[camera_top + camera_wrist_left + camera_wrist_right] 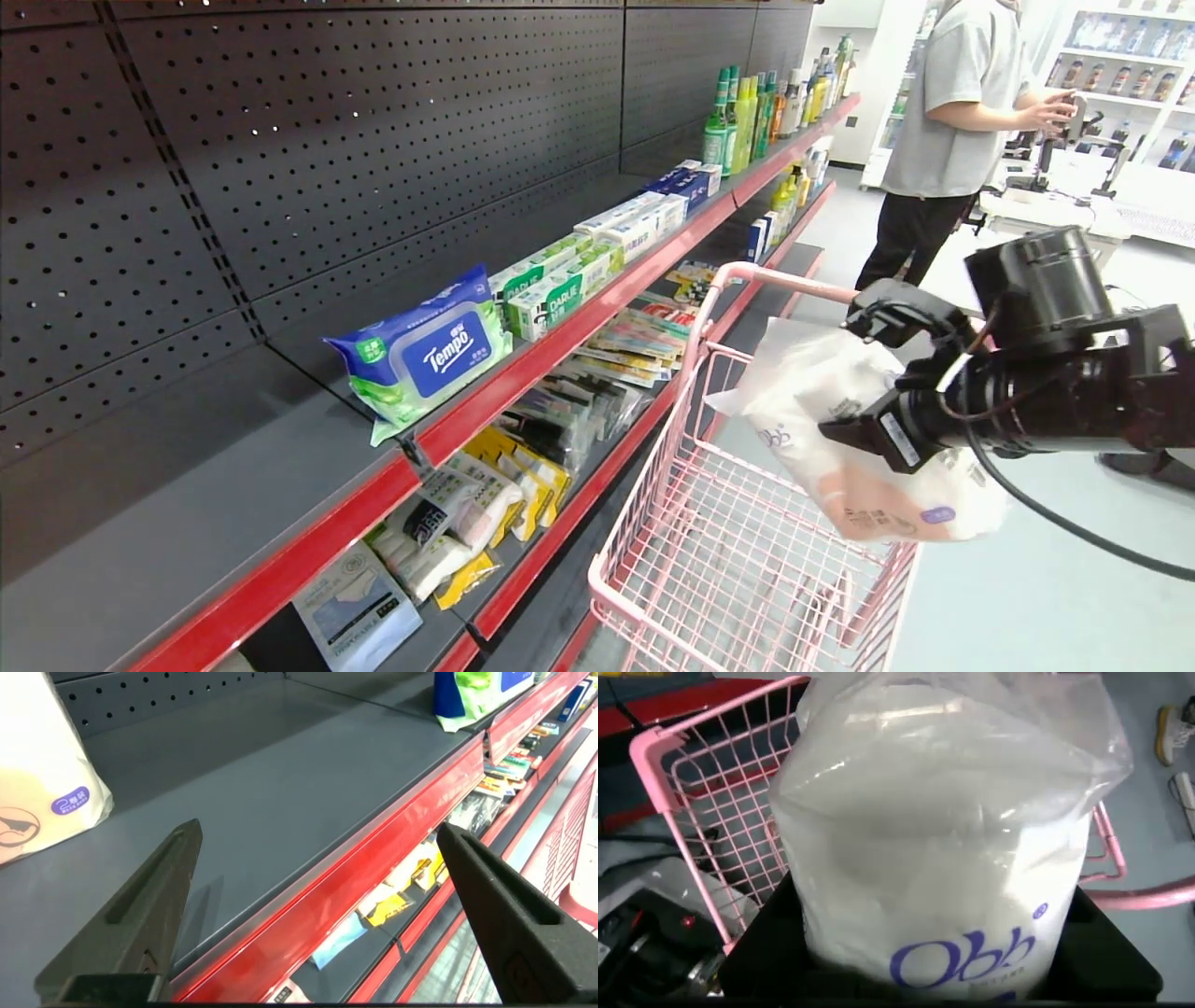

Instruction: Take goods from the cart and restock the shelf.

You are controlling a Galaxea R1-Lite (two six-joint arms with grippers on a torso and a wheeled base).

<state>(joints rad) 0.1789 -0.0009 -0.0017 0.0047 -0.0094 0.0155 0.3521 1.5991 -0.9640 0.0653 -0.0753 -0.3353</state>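
Print visible, not transcribed: white script on the blue label of the wipes pack (pixel 420 359) on the shelf (pixel 187 504); blue lettering and a purple badge on the white bag (pixel 803 392) above the cart (pixel 602 565).

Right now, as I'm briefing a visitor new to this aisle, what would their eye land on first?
First, the white plastic-wrapped pack, held by the right gripper over the pink cart. Next, the blue wipes pack, which lies at the red front edge of the upper shelf. Over the shelf's bare grey stretch nearer the robot, the left gripper hangs open.
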